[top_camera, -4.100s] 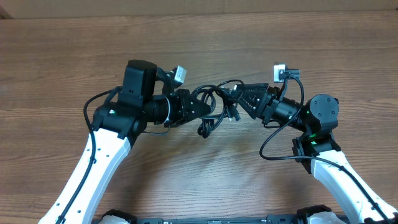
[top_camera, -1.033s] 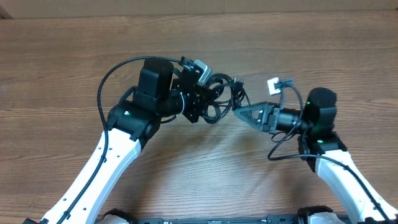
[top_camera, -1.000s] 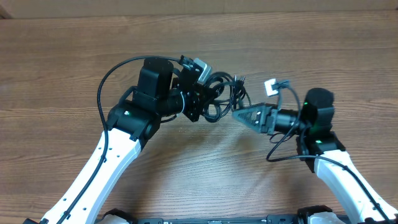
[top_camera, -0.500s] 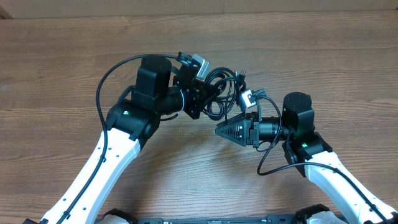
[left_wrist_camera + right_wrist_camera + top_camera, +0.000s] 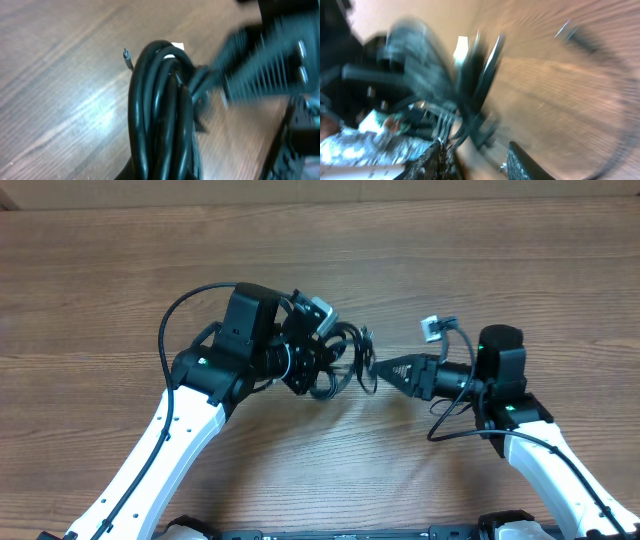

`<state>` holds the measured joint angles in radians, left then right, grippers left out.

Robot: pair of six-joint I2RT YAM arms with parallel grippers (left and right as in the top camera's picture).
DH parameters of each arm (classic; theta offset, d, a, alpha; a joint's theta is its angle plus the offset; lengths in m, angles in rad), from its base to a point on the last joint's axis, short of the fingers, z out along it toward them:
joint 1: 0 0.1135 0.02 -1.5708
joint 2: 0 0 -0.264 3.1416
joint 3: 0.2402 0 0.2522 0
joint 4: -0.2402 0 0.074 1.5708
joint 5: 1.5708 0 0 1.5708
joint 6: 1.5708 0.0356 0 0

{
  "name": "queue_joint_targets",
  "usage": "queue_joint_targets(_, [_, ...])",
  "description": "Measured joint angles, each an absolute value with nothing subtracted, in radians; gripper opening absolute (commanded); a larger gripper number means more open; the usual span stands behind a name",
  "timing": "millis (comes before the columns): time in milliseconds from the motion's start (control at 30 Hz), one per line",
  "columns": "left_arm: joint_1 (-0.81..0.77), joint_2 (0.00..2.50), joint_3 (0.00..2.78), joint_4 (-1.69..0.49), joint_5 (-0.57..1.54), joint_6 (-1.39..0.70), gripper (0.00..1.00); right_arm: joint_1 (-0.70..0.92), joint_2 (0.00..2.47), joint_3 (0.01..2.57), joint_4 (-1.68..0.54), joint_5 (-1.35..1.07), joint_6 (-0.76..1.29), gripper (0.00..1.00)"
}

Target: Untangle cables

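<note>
Moved lower and nearer, my right pincer [image 5: 381, 367] gapes narrowly beside the cables [image 5: 352, 348]; my left pincer [image 5: 314, 366] clamps their coil, stretched near-to-far.

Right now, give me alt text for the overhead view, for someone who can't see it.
Seen from above, the left hand grips a bunch of thin black cables over a wooden table. The right hand points at the bunch from the other side, its tip close to the outer loops; whether it touches them is unclear.
</note>
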<state>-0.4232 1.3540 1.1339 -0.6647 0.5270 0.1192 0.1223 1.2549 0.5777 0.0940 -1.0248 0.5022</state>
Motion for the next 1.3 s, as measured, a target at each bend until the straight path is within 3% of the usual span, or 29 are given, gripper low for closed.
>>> queue_joint_targets(233, [-0.423, 1.354, 1.134, -0.781, 0.611, 0.345, 0.04, 0.052, 1.255, 0.578, 0.134, -1.013, 0.496, 0.39])
queue_joint_targets(633, [-0.423, 1.354, 1.134, -0.783, 0.749, 0.598, 0.04, 0.102, 1.255, 0.578, 0.271, -1.132, 0.485, 0.39])
queue_joint_targets(1300, [-0.426, 1.354, 1.134, -0.756, 0.807, 0.643, 0.04, 0.131, 1.255, 0.578, 0.382, -1.293, 0.482, 0.39])
